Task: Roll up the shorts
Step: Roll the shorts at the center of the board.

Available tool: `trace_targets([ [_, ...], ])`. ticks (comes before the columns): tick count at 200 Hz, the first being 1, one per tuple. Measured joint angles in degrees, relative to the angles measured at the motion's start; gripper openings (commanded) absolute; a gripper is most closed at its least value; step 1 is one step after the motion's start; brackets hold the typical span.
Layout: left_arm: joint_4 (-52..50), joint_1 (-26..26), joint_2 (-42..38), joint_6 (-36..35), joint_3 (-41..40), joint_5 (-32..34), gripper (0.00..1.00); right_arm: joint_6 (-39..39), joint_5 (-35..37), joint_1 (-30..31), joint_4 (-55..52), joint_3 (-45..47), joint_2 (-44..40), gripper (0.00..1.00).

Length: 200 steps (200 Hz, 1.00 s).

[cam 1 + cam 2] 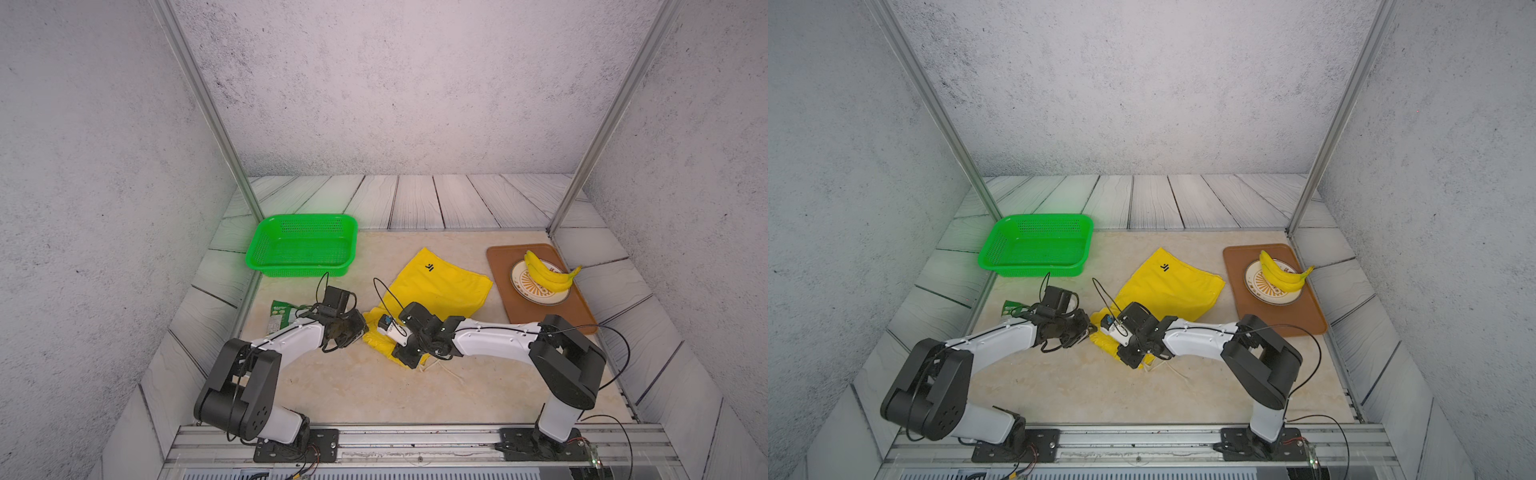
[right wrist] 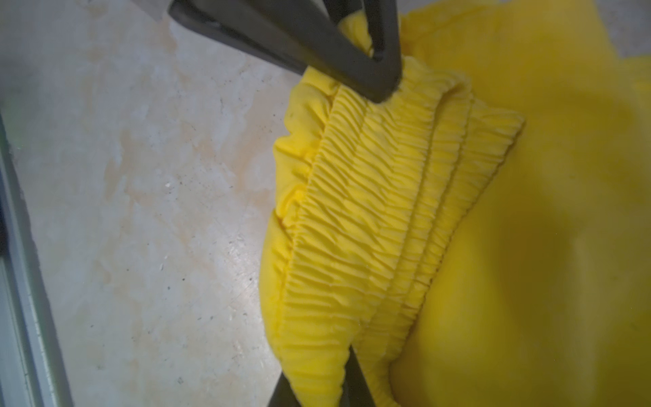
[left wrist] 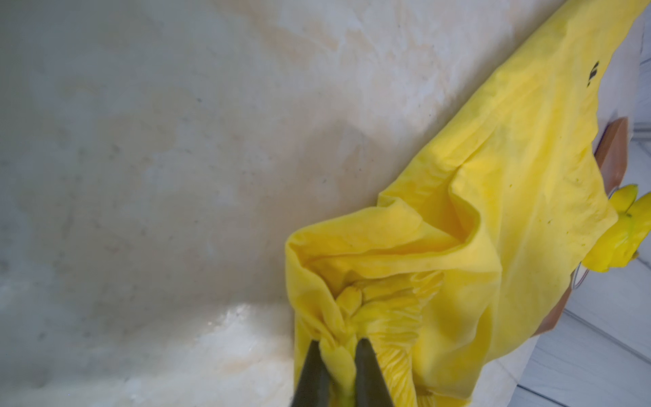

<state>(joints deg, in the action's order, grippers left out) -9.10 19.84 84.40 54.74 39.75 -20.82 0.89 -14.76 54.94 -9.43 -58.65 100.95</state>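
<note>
Shorts (image 1: pixel 442 286) lie mid-table, between the basket (image 1: pixel 305 217) and the tray (image 1: pixel 528 313), leg end flat on the far side and waistband (image 2: pixel 387 211) bunched at the near end. Left gripper (image 3: pixel 339 347) is clamped on a twist of that band. Right gripper (image 2: pixel 317 387) is pinched on the band further along, cloth filling the gap.

Here's the danger: both bites look thin, on gathered elastic, so a hard tug could pop the cloth free. If the 2 arms turn unevenly, the roll goes lopsided. And the drawstring (image 1: pixel 444 368) lies loose by the right wrist, so it could snag or hang out of the roll.

Both top views hide the fingertips under the wrists, and only the wrist views show the bites. The right wrist view catches both grippers on the band. Only the top views show the drawstring.
</note>
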Motion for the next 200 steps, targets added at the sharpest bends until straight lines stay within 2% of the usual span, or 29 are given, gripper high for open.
trace_targets([
  [28,-2.4,-0.5,0.3,-0.6,1.6,-1.0,0.0,1.6,-4.1,-1.9,1.8,1.1,0.0,0.0],
  [48,-5.9,-0.7,0.3,-1.4,4.1,-1.3,0.45,3.2,-8.0,-3.3,4.0,2.2,0.0,0.0],
  [56,-6.8,-0.9,0.3,-1.3,4.8,-1.2,0.56,4.0,-9.7,-3.9,5.0,2.8,-0.1,0.0],
  [67,-7.4,-1.6,0.1,-1.4,5.3,-0.2,0.65,5.4,-12.3,-4.9,6.1,3.8,-0.3,0.0],
  [90,-8.0,-3.2,-2.5,-0.6,5.0,2.1,0.7,9.0,-18.2,-7.6,9.0,5.9,-0.5,0.0],
  [111,-7.0,-3.4,-7.9,-0.4,3.2,3.7,0.73,13.7,-23.4,-10.5,13.8,8.7,-0.5,0.0],
  [144,-1.0,-3.4,-15.9,-0.5,-2.5,3.7,0.73,23.9,-30.7,-15.9,24.1,13.7,-0.2,0.0],
  [173,4.0,-2.7,-14.5,-0.5,-5.7,1.7,0.74,33.1,-34.7,-20.2,33.4,17.1,2.0,0.0],
  [200,9.1,0.2,-10.6,-0.7,-6.8,0.1,0.75,38.6,-37.2,-22.8,39.9,18.3,5.2,0.0],
])
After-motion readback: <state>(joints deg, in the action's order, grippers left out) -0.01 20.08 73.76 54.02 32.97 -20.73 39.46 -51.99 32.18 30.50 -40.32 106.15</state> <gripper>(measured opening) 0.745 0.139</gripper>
